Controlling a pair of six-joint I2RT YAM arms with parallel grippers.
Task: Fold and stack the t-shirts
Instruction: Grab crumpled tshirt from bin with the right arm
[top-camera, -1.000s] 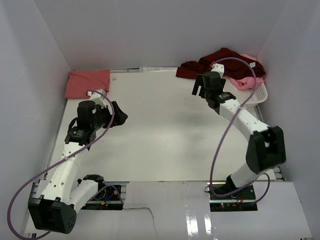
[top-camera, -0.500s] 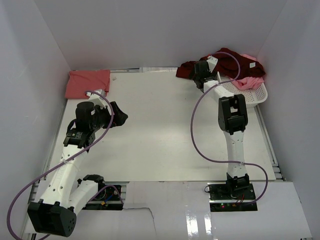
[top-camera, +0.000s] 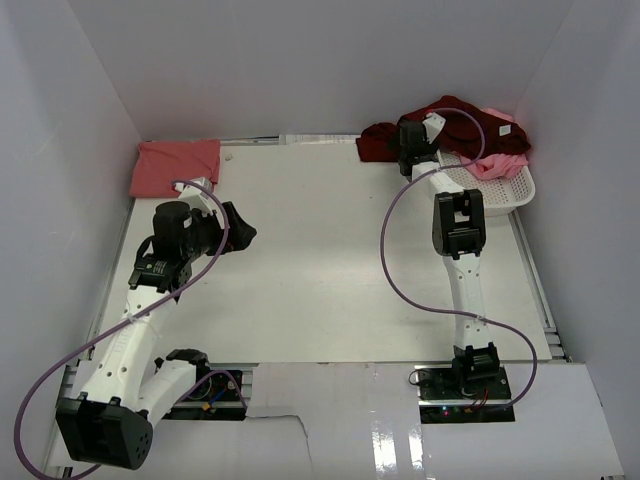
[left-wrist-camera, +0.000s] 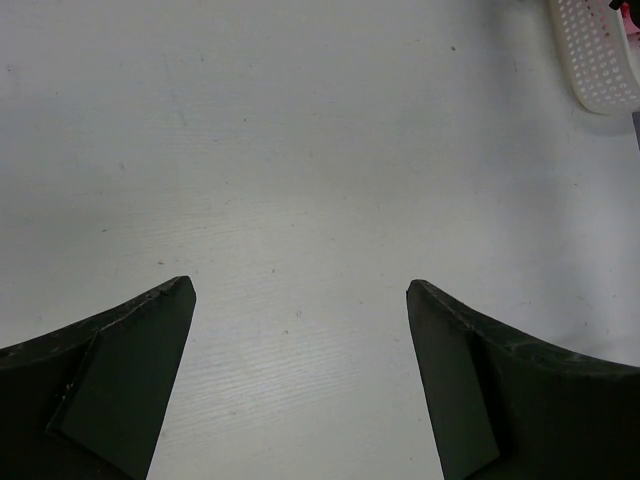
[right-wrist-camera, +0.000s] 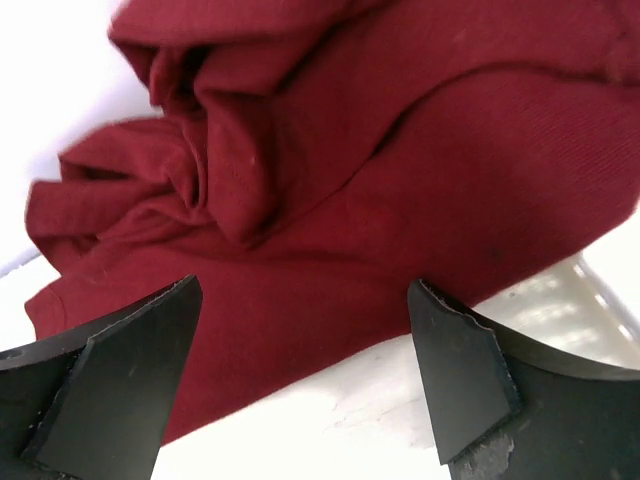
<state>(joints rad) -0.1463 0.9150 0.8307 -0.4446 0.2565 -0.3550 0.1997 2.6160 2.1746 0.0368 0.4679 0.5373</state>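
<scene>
Right gripper (top-camera: 408, 152) stretched out to the far right of the table (top-camera: 320, 270), at the left part of the maroon shirt (top-camera: 452, 115). Jaws wide apart, nothing held between them. From the right wrist view: crumpled maroon cloth directly ahead of the open fingers and filling the whole gap, with a strip of bare white table along the near edge. Contact between fingertips and cloth: not possible to tell.

Maroon shirt heaped in the far right corner, partly over the far rim of the basket (top-camera: 518, 190), partly on the table just left of it. Pink shirt (top-camera: 497, 160) in the basket, touching the maroon one on its right side. Salmon shirt (top-camera: 177, 165) folded flat in the far left corner, well apart from the right gripper.

Left gripper (top-camera: 240, 228) above the left half of the table, nearer than the salmon shirt and apart from it, pointing to the right. Jaws wide as well, holding nothing. From the left wrist view: only bare table between the fingers, and a corner of the basket at the far right.
</scene>
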